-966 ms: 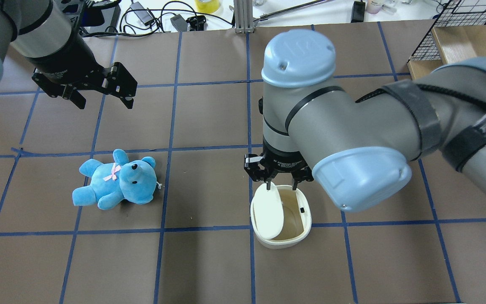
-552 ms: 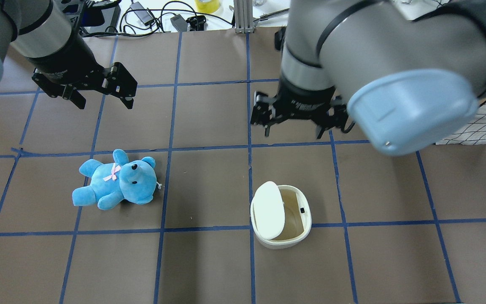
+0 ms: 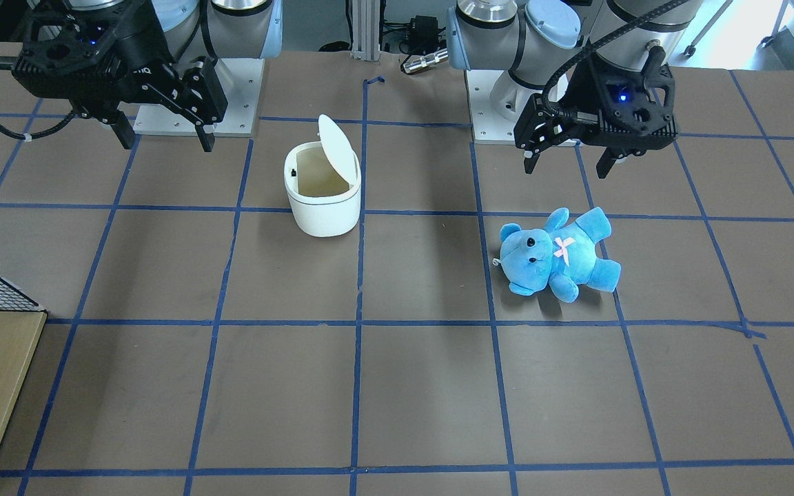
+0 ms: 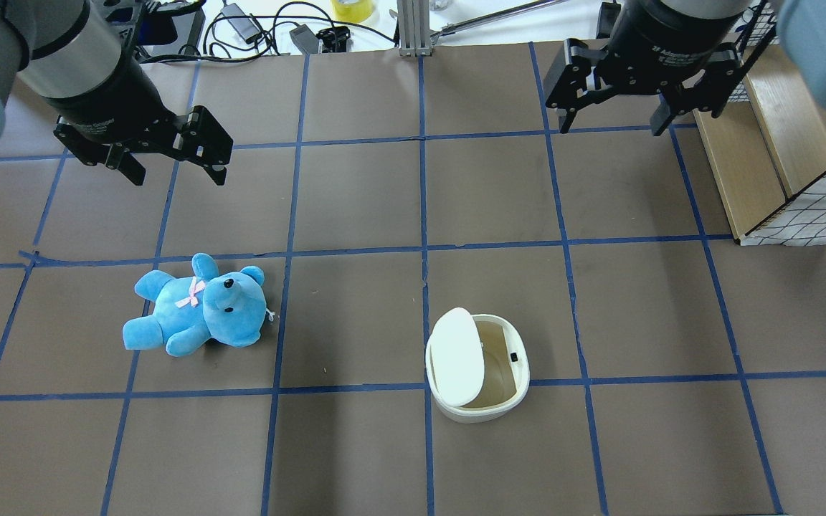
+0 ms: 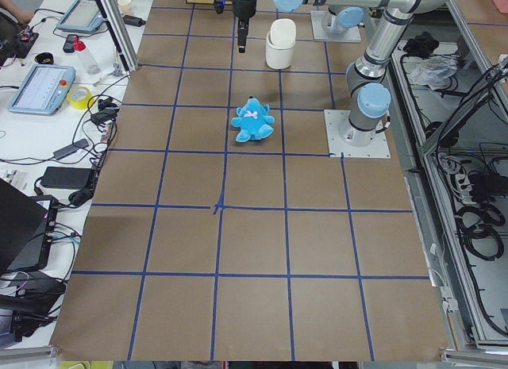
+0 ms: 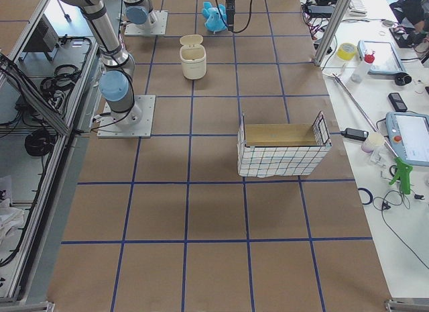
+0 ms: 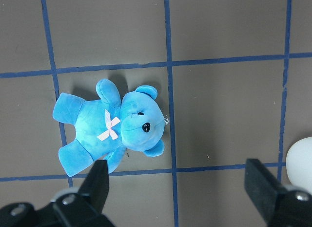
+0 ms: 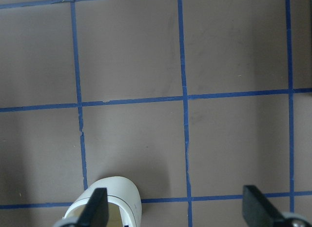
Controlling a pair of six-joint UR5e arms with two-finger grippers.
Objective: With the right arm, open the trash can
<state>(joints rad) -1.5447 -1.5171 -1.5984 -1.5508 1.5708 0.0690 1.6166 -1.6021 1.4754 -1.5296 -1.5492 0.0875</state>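
Observation:
The white trash can stands on the table with its flip lid tilted up and the beige inside showing; it also shows in the front view and at the bottom of the right wrist view. My right gripper is open and empty, high above the table, well beyond the can and to its right. It also shows in the front view. My left gripper is open and empty, hanging above and beyond the blue plush bear.
The bear lies on its back left of the can, about a tile away. A wire-mesh basket with a wooden bottom stands at the top view's right edge, close to my right gripper. Cables and small items lie along the far edge.
My right gripper rose from the can's rim and drew back to the far right. The lid stays tilted open. The left arm and the bear have not moved.

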